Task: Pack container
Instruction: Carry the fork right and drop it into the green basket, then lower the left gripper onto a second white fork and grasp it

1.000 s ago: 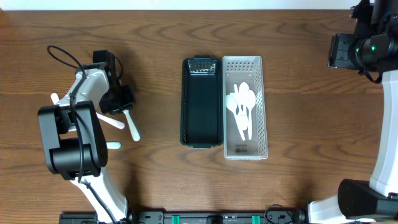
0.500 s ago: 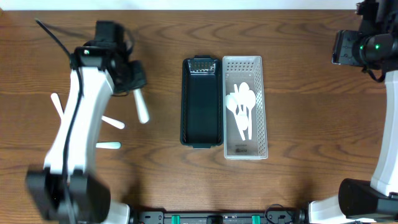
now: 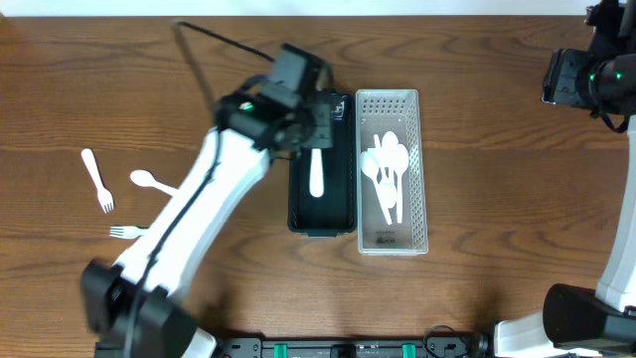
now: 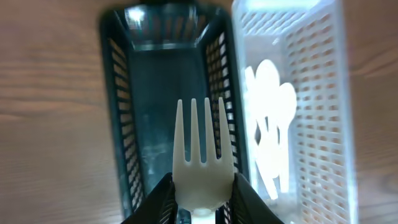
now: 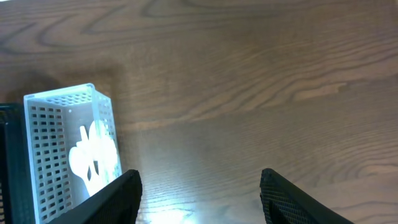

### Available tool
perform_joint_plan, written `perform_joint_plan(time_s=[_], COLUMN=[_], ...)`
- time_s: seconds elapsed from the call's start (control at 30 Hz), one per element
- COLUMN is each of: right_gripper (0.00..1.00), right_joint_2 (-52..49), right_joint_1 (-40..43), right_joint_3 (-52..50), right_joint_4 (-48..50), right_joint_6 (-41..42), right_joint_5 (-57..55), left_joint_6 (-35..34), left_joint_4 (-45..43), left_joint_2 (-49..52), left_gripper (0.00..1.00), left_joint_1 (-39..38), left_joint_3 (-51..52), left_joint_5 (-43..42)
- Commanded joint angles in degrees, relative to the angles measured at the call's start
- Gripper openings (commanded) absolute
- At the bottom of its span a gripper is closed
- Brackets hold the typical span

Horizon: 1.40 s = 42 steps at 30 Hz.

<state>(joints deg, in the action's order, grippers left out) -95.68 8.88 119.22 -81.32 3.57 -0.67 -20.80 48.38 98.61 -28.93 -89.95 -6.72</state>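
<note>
fork (image 4: 199, 162) pinched in left claw (image 4: 200, 200), over dark bin (image 4: 124, 124) interior, right claw (image 5: 202, 199) agape

robot test bench, likely a lab. wood-grain table (image 3: 497, 129), white arm (image 3: 194, 194) centre left, second arm (image 3: 624, 219) right edge, black rail (image 3: 338, 349) at bottom.

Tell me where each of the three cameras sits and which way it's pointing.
Overhead: fixed above, facing straight down at the table; the left arm reaches over the dark basket, the right arm sits at the right edge.
Left wrist: on the left arm, looking down past the left gripper, shut on the white fork, into the dark basket.
Right wrist: on the right arm, looking down at table and the white basket; the open right gripper frames the bottom.
Shared: all three show the white basket's spoons.
</note>
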Motion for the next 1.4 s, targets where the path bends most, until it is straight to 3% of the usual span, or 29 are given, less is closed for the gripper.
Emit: perform_joint_plan(time_s=[0.0,0.3,0.37,0.43,0.7,0.77,0.87,1.0,1.13,1.27,1.37], right_gripper=[0.64,0.64,0.64,0.64,0.64,0.64,0.65,0.65,0.65,0.65,0.65], right_joint_2=[-0.07,-0.07,-0.07,-0.07,-0.07,-0.07,-0.07,-0.07,-0.07,-0.07,-0.07], right_joint_1=[0.48,0.48,0.48,0.48,0.48,0.48,0.48,0.48,0.48,0.48,0.48], right_joint_3=[-0.2,-0.2,-0.2,-0.2,-0.2,-0.2,-0.2,-0.2,-0.2,-0.2,-0.2], right_joint_4=[-0.37,-0.63,-0.59,-0.57,-0.57,-0.61,-0.79,-1.49,-2.12,-2.56,-2.91], right_joint_6=[-0.87,-0.85,-0.85,-0.87,-0.9,-0.92,-1.14,-1.55,-1.55,-1.53,-1.53], right_joint_5=[1.79,1.81,1.81,1.81,1.77,1.77,1.75,1.73,1.73,1.75,1.75], left_joint_6=[-0.94,1.92,4.11,5.31,11.82,12.41,12.41,12.41,12.41,12.41,12.41], left_joint_4=[-0.26,0.28,0.31,0.28,1.7,3.32,5.92,10.25,14.34,14.53,14.1], left_joint_2=[6.21,15.56,15.47,15.02,7.37,3.34,-3.87,-11.58,-14.67,-12.76,-9.31], left_gripper=[0.1,0.12,0.23,0.48,0.54,0.55,0.68,0.8,0.9,0.93,0.92], left_joint_1=[-0.31,-0.31,-0.31,-0.31,-0.28,-0.04,2.14,11.41,27.89,43.52,50.97], left_joint_3=[0.48,0.48,0.46,0.46,-2.78,-4.15,-4.96,-4.94,-4.94,-4.76,-4.76], left_joint_5=[-0.22,-0.35,-0.35,-0.33,0.46,4.74,15.1,19.45,18.4,12.96,9.07])
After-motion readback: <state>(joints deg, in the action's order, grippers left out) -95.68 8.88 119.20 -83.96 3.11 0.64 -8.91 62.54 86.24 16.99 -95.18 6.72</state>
